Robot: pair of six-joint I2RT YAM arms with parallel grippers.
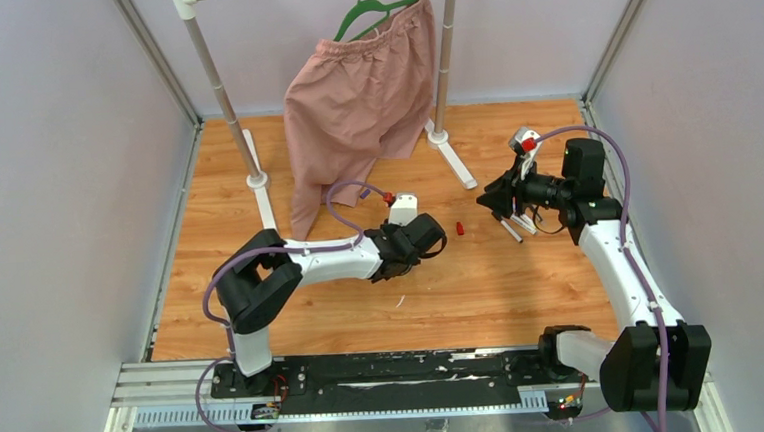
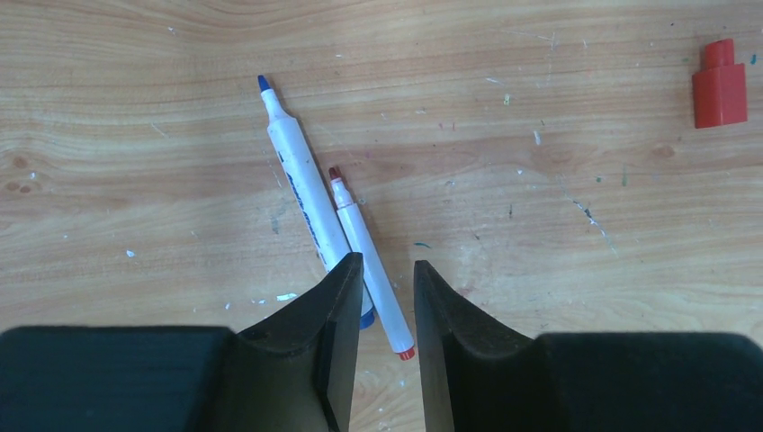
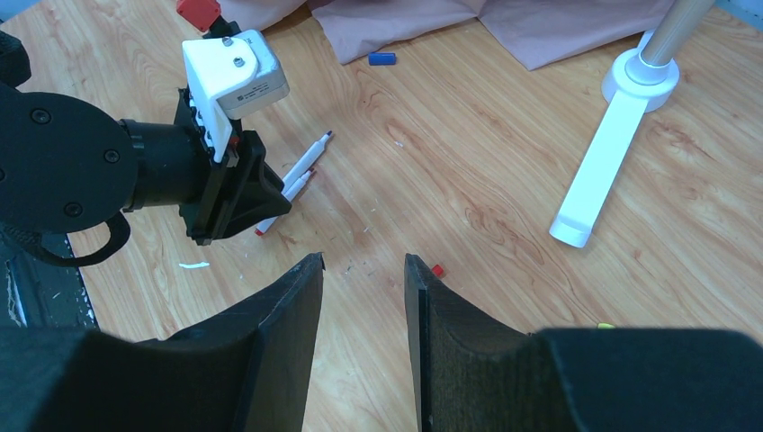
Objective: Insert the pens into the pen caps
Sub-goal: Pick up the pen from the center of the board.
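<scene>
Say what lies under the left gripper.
Two pens on the table: a red-tipped pen in the gap between the fingers, and a blue-tipped pen whose rear end one finger covers.

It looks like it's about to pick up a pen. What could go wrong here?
1. The red-tipped pen lies against the blue-tipped pen, and one of the left fingers sits over the blue one, so closing might pinch or roll both.
2. The red cap is small and lies loose; a bump could send it sliding.

Table [image 2: 585, 297] was wood-grain, scuffed and speckled; pens [image 2: 306, 193] were smooth, slightly glossy white plastic; red cap [image 2: 720, 85] smooth plastic; left gripper fingers [image 2: 310, 360] matt black; trousers [image 1: 360, 87] soft pink cloth.
</scene>
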